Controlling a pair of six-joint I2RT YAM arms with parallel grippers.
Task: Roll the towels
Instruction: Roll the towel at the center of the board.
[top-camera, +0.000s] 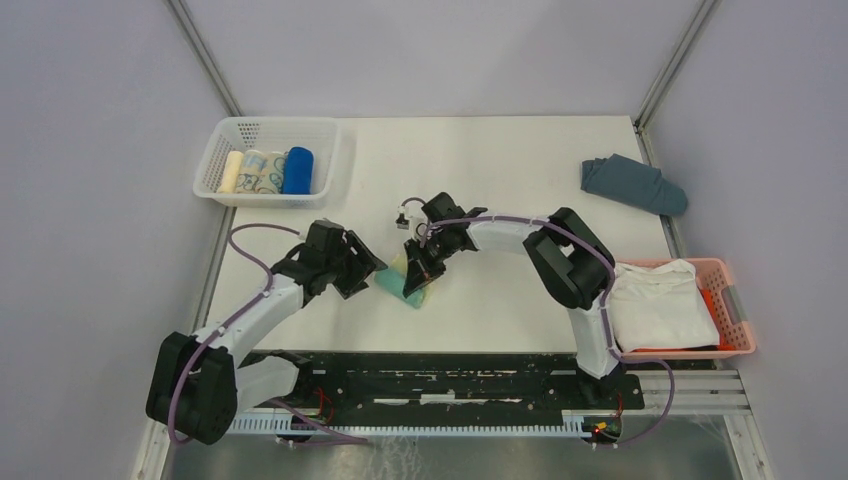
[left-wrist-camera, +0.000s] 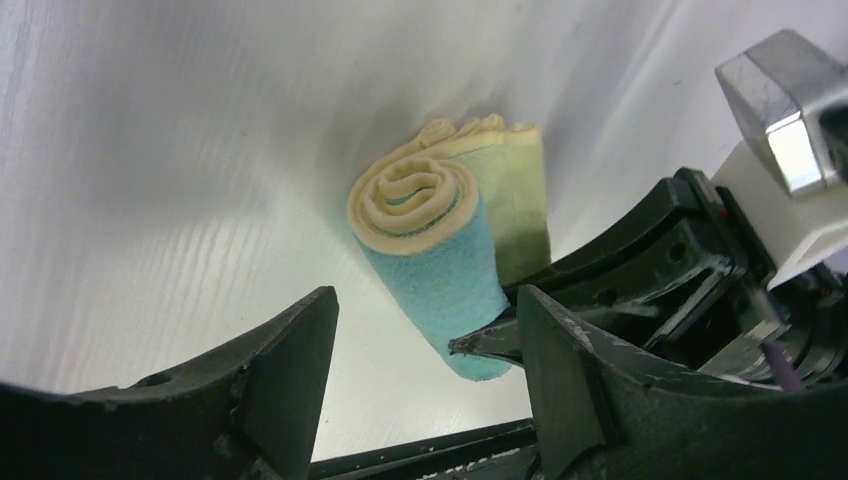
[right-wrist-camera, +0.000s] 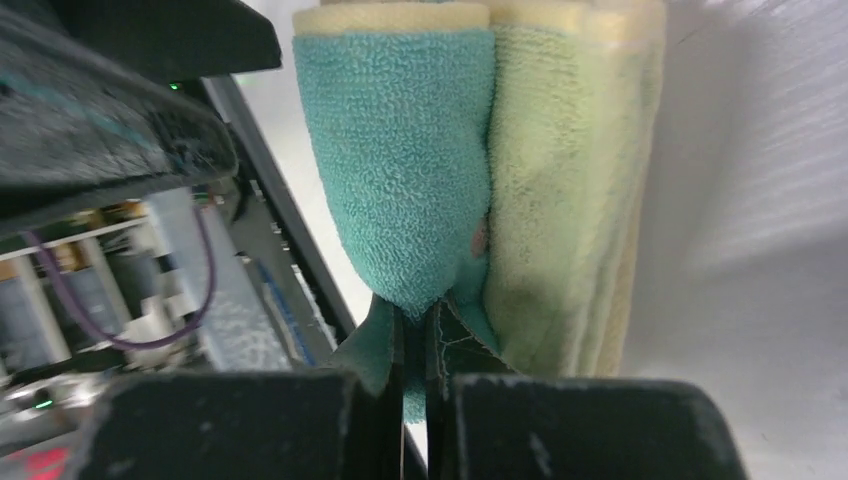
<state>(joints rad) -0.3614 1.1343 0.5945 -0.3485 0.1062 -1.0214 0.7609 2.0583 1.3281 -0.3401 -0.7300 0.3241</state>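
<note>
You have one table (top-camera: 520, 170), one pink basket (top-camera: 738, 322), and one white basket (top-camera: 270, 128) holding four rolls (top-camera: 262, 172) (one is the blue towel (top-camera: 298, 170)). One yellow-teal towel (left-wrist-camera: 432, 255) lies rolled mid-table; right gripper (right-wrist-camera: 415, 345) is clamped on its teal edge, and left gripper (left-wrist-camera: 425, 310) stands wide, empty, beside it.

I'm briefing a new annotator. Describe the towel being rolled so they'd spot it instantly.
Start at the middle of the white table. The towel lies there, pinched by the right end effector. Unlike the basket's four rolls, it is teal outside, pale yellow inside.
</note>
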